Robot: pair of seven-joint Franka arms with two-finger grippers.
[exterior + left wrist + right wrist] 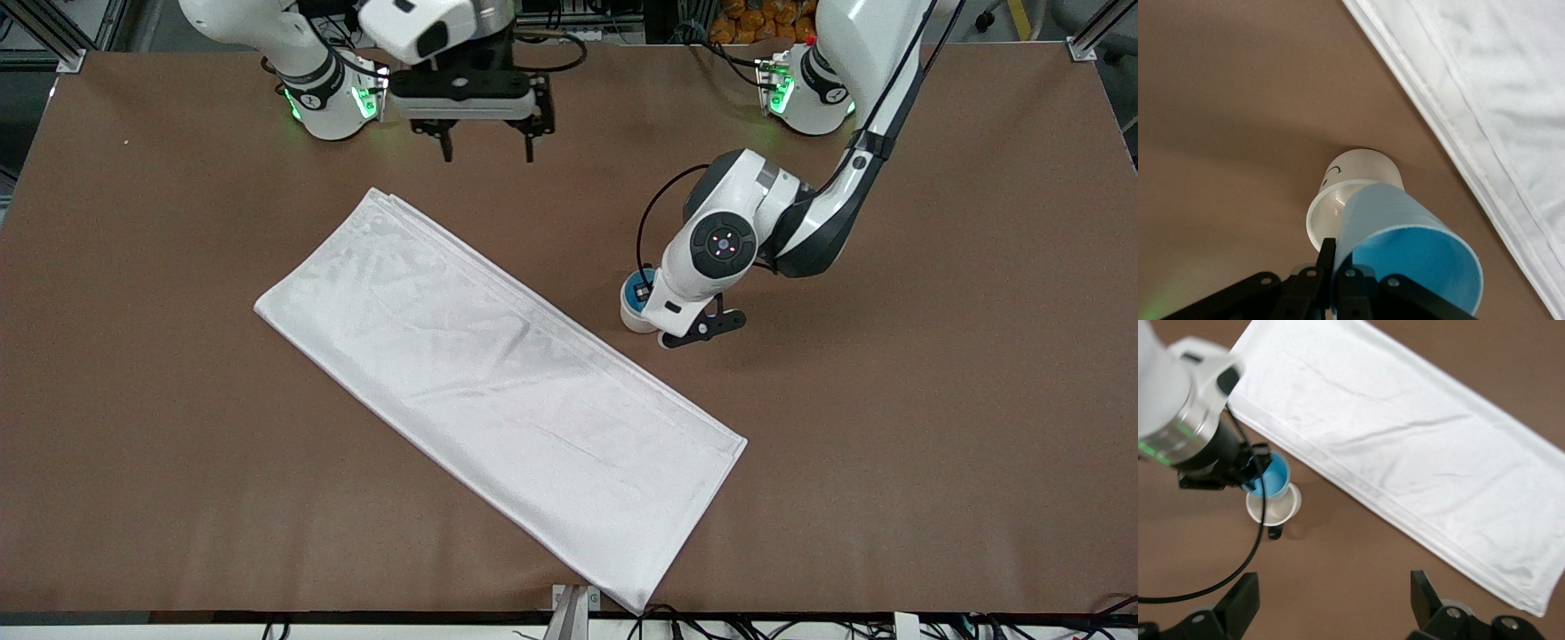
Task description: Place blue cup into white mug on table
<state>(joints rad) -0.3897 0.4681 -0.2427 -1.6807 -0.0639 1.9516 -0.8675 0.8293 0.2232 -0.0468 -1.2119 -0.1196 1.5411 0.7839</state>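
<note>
Front view shows us the white cloth (498,391) nearest the camera on the table (933,427). Just beside its long edge stands the white mug (633,317). Our left gripper (1331,280), clenched on the blue cup's (1405,247) rim, holds it tilted over the mug's mouth. Our right gripper (487,142) is moving farthest off, released.

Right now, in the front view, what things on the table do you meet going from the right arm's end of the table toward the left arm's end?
white folded cloth → white mug, with the blue cup tilted at its rim → left gripper, shut on the cup.
</note>
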